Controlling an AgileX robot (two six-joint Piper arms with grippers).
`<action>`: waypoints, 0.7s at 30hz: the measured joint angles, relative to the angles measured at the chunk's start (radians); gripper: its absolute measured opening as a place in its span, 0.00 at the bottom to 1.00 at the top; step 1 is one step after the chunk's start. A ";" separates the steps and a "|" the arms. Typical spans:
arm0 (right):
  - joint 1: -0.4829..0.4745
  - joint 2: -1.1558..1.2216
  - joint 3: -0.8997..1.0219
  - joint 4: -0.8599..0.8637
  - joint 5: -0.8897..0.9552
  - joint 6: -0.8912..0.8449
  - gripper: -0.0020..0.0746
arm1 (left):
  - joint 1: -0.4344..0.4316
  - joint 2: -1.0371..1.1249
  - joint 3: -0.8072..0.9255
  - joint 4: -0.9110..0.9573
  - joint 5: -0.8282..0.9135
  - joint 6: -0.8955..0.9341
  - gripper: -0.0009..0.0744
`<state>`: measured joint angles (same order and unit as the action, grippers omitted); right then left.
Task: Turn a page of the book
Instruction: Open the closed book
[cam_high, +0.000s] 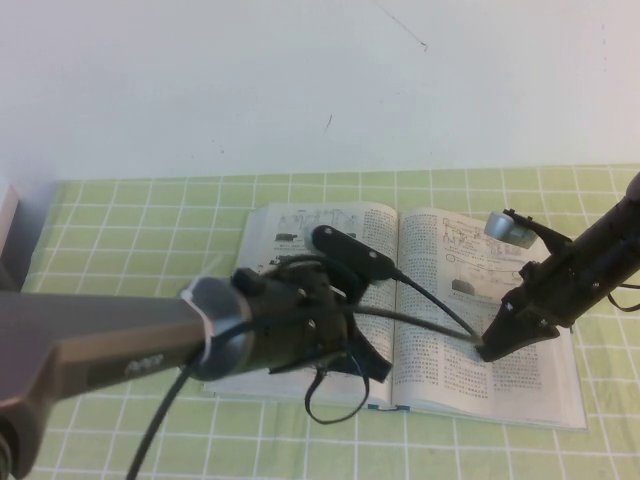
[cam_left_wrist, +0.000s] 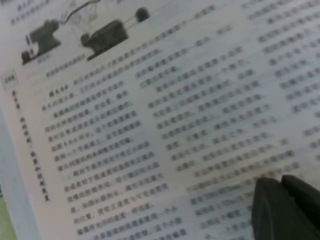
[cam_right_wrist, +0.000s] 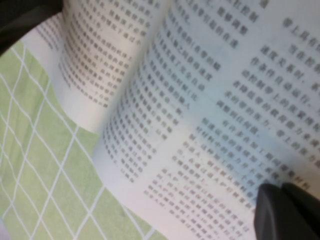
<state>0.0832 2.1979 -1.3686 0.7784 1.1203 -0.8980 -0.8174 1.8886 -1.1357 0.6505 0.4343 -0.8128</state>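
Left jaws, right jaws over book (cam_high: 440, 385)

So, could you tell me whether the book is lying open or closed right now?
Open: the book lies spread flat, both printed pages up, left gripper and right gripper low over it.

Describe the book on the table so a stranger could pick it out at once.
On the green checked tablecloth below the white wall, the book lies open and flat at the middle. The left gripper hangs over its left half; the right gripper touches its right-hand page. Greyish-white pages of dense text and small mechanical pictures set it apart.
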 joint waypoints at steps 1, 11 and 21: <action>0.000 0.000 0.000 0.000 0.000 0.000 0.03 | 0.021 0.000 0.004 -0.038 -0.019 0.028 0.01; 0.000 0.000 0.000 0.000 -0.005 0.002 0.03 | 0.094 -0.002 0.008 -0.202 -0.056 0.195 0.01; 0.002 -0.186 0.002 -0.202 -0.110 0.017 0.02 | 0.095 -0.212 0.020 -0.222 0.016 0.269 0.01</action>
<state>0.0848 2.0115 -1.3668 0.5761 1.0102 -0.8809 -0.7221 1.6763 -1.1160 0.4282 0.4505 -0.5442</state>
